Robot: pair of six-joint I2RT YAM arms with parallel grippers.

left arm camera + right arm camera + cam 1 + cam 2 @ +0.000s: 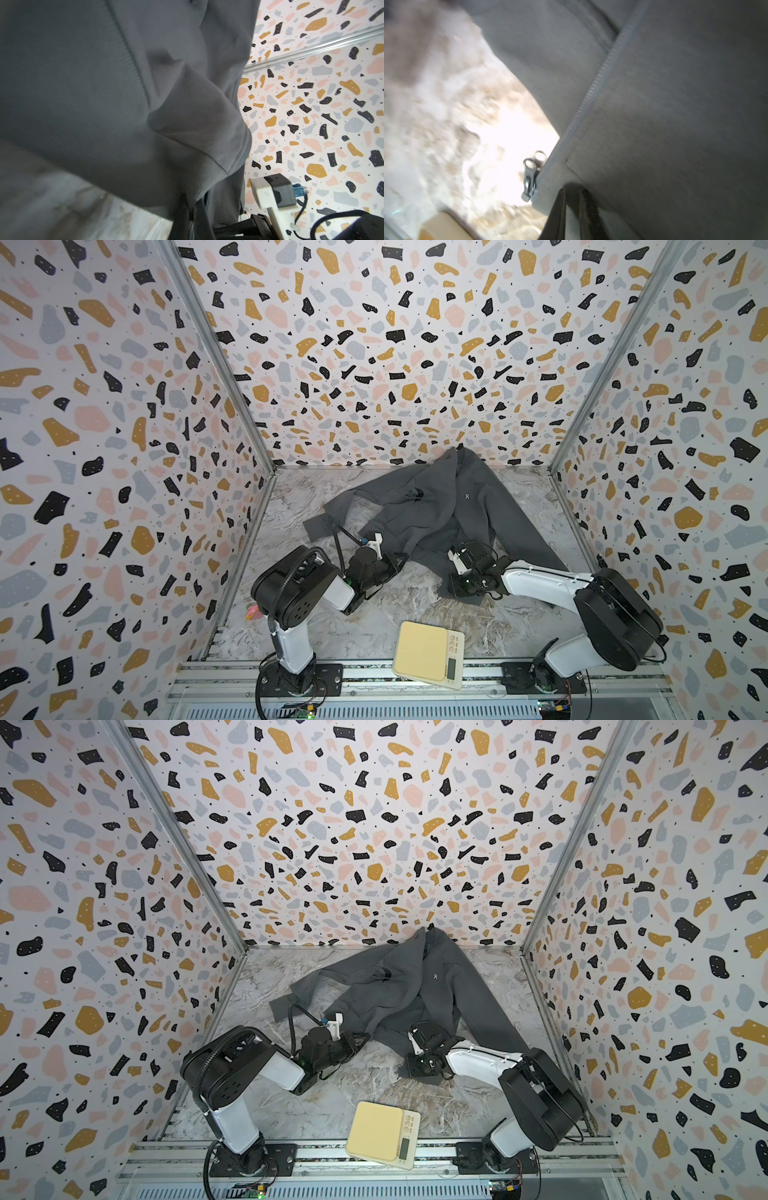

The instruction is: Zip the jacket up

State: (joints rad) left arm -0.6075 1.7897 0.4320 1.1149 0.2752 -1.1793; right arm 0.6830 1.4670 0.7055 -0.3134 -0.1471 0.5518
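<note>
The dark grey jacket [449, 506] lies rumpled and unzipped on the marble table [374, 626], collar toward the back wall, small white logo [467, 497] facing up. My left gripper [190, 209] is shut on the jacket's bottom hem, and an open line of zip teeth [133, 62] runs above it. In both top views it sits at the hem's left end [397, 561]. My right gripper [573, 194] is shut on the other hem corner, right beside the metal zip slider [529, 178] at the foot of its teeth [591, 93]. The two front edges are apart.
A cream kitchen scale [430, 653] sits at the front edge between the two arm bases. A small pink object [253, 612] lies by the left wall. Patterned walls close in the left, back and right sides.
</note>
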